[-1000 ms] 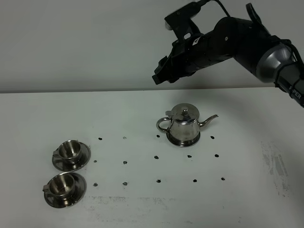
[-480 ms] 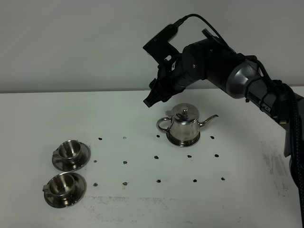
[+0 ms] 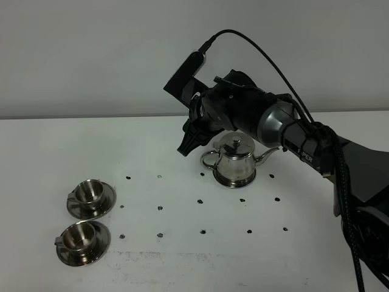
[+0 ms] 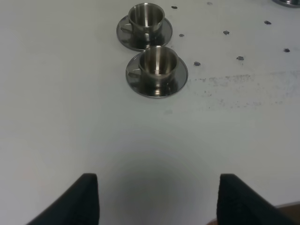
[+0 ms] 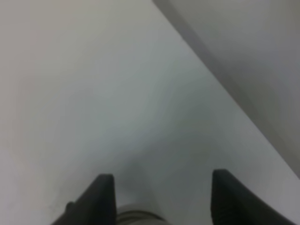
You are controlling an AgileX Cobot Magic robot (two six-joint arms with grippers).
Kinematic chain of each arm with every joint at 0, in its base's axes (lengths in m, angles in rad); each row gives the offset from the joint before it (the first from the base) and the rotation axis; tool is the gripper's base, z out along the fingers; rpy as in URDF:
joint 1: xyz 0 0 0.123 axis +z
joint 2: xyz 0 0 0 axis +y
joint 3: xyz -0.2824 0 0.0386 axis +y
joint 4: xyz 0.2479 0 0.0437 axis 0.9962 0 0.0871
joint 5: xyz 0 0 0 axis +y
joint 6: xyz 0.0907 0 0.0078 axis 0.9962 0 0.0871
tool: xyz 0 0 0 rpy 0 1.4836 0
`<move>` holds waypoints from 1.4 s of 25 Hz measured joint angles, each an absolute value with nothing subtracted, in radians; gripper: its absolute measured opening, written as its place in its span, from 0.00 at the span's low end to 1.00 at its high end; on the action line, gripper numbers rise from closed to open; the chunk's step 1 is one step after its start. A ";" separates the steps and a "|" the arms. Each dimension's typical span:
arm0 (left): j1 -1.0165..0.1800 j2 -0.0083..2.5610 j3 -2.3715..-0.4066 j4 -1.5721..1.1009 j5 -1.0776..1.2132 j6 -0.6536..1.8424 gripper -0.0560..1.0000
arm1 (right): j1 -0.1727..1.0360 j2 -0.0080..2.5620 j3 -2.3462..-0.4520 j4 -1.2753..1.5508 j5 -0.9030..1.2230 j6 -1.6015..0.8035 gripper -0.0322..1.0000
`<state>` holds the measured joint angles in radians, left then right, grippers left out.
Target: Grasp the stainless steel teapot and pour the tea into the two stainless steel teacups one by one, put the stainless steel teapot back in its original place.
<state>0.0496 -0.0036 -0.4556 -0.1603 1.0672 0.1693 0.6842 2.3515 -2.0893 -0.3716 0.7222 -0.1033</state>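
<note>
The stainless steel teapot (image 3: pixel 236 160) stands upright on the white table, spout pointing right, loop handle (image 3: pixel 208 160) on the left. I cannot tell a disc apart under its base. My right gripper (image 3: pixel 185 147) hangs just up and left of the handle, apart from it. In the right wrist view it (image 5: pixel 159 201) is open and empty with part of the teapot at the bottom edge. The two stainless steel teacups (image 3: pixel 90 193) (image 3: pixel 81 236) sit on saucers at the front left. They also show in the left wrist view (image 4: pixel 146 16) (image 4: pixel 157 59); no tea shows. My left gripper (image 4: pixel 159 201) is open and empty.
Rows of small black dots (image 3: pixel 200 200) mark the table between the cups and the teapot. The grey wall (image 3: pixel 91 55) rises behind the table's far edge. The right arm (image 3: pixel 316 152) and its cable stretch across the right side above the table.
The right arm has swung left and down. Its gripper has come from high above the teapot to just beside the handle. The teapot and cups have not moved.
</note>
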 joint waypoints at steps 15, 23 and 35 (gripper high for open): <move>0.050 -0.004 -0.456 -0.160 1.067 0.169 0.57 | 0.681 2.403 -2.089 -0.531 0.705 -0.053 0.46; 0.050 -0.004 -0.456 -0.160 1.067 0.169 0.57 | 0.679 2.424 -2.089 -0.573 0.695 -0.030 0.46; 0.050 -0.004 -0.456 -0.160 1.067 0.169 0.57 | 0.679 2.433 -2.089 -0.548 0.725 -0.028 0.46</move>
